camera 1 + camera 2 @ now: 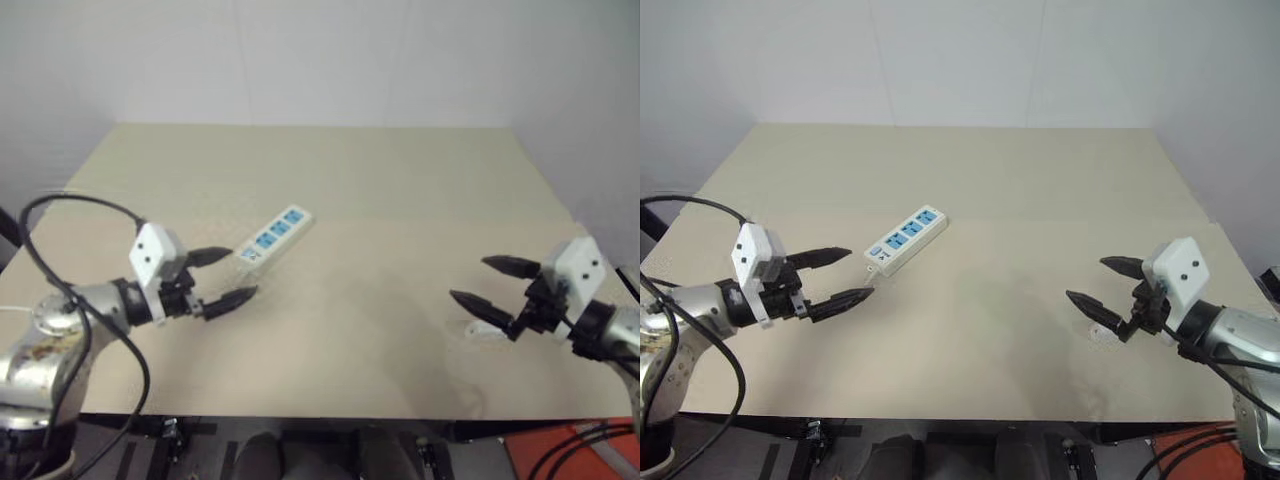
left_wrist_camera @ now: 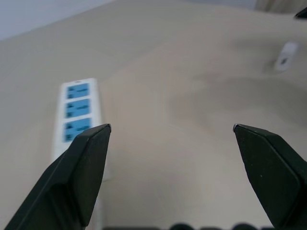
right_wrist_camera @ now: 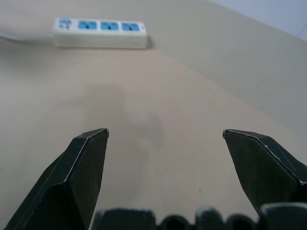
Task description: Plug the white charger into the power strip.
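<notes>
Beige tabletop [image 1: 1020, 170] against a plain pale wall; both arms held low over the near edge, nothing in hand. My left gripper [image 1: 845, 275] has its fingers spread wide and empty, pointing inward toward the switch end of the power strip [image 1: 906, 239], which lies just beyond the tips, apart from them, flat and angled away with its three blue socket panels facing up. My right gripper [image 1: 1103, 283] is likewise spread and empty, hovering over the white charger [image 1: 1102, 332], which lies on the table right under the lower finger; they are not in contact. Charger and strip sit well apart, on opposite sides. Judgement: the open stance on each side reads as a ready pose, right to pick the charger, left to steady the strip. Plugging not yet begun.
</notes>
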Controlling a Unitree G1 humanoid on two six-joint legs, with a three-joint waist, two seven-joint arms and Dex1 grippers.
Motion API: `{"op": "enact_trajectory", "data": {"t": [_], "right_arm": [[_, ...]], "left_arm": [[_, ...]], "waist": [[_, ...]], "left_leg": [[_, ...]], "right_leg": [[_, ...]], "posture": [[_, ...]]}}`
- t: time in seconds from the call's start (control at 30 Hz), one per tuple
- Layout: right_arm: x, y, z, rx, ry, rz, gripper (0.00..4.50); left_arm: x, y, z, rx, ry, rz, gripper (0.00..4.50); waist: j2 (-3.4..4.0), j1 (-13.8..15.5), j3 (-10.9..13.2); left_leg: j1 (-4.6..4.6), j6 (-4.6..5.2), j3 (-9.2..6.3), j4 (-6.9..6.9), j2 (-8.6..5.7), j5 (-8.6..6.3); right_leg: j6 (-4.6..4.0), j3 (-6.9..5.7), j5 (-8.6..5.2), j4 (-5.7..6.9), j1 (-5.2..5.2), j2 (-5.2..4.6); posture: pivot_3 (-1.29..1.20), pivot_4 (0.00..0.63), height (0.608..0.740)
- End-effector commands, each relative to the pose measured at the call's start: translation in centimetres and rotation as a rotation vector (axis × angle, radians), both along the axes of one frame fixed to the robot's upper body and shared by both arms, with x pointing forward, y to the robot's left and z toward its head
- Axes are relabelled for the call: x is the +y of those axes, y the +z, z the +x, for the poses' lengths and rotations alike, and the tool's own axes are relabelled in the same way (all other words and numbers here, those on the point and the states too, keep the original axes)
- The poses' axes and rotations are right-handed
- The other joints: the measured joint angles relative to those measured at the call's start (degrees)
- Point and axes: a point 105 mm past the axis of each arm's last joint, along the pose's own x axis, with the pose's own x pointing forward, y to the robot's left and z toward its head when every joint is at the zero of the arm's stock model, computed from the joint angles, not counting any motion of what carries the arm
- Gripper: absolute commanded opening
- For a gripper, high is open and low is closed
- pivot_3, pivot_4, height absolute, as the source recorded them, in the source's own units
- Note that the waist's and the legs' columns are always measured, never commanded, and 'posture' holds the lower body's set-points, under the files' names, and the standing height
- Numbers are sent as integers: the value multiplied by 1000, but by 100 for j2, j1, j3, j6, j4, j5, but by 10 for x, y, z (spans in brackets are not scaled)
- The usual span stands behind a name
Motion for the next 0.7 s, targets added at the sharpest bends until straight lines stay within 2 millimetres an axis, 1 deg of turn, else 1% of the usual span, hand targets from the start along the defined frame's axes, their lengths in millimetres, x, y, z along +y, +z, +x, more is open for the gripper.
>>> {"op": "enact_trajectory", "data": {"t": [0.03, 0.13, 0.2, 0.37, 0.5, 0.6, 0.7], "right_arm": [[4, 12, -6, -68, 18, -15, 4500], [-3, -4, -8, -41, 2, -70, 4500], [-6, -9, -9, -31, -3, -80, 4500], [-8, -9, -6, -41, -14, -78, 4500], [-8, -10, -5, -41, -17, -84, 4500], [-5, -8, -2, -48, -14, -85, 4500], [2, -1, 6, -69, 3, -110, 4500]], "left_arm": [[-9, 1, -7, -60, -33, 36, 4466], [-10, -5, -10, -52, -61, 60, 4466], [-10, -6, -11, -58, -75, 73, 4466], [-10, -4, -9, -70, -77, 72, 4466], [-7, -6, -7, -70, -66, 99, 4466], [-3, -5, 1, -81, -25, 108, 4466], [7, -3, 21, -101, 68, 155, 4466]], "waist": [[0, 9, 0], [0, 48, 0], [-2, 59, 1], [-2, 37, 1], [-2, 27, 1], [-3, 32, 2], [-4, 36, 2]], "left_leg": [[-1, 0, 0, 0, 0, 0], [-5, 0, 0, -1, -1, 0], [-7, 0, 0, -1, -2, 0], [-4, 0, 4, 0, -2, 0], [-2, 0, 4, -1, 0, 0], [-2, 0, 4, -1, -1, 0], [-2, 0, 4, 0, -1, 0]], "right_leg": [[0, 0, 0, 0, -1, 0], [-6, 0, 0, -4, -2, -1], [-6, -2, 0, -8, -2, -3], [-5, 1, 0, -7, -1, -3], [-4, 1, -1, -4, -2, -1], [-4, 1, -1, -4, -1, -2], [-3, 0, 0, -4, -1, -2]], "posture": [[0, 150, 740], [0, 150, 740], [0, 150, 740], [0, 150, 740], [0, 150, 740], [0, 150, 740], [0, 150, 740]]}}
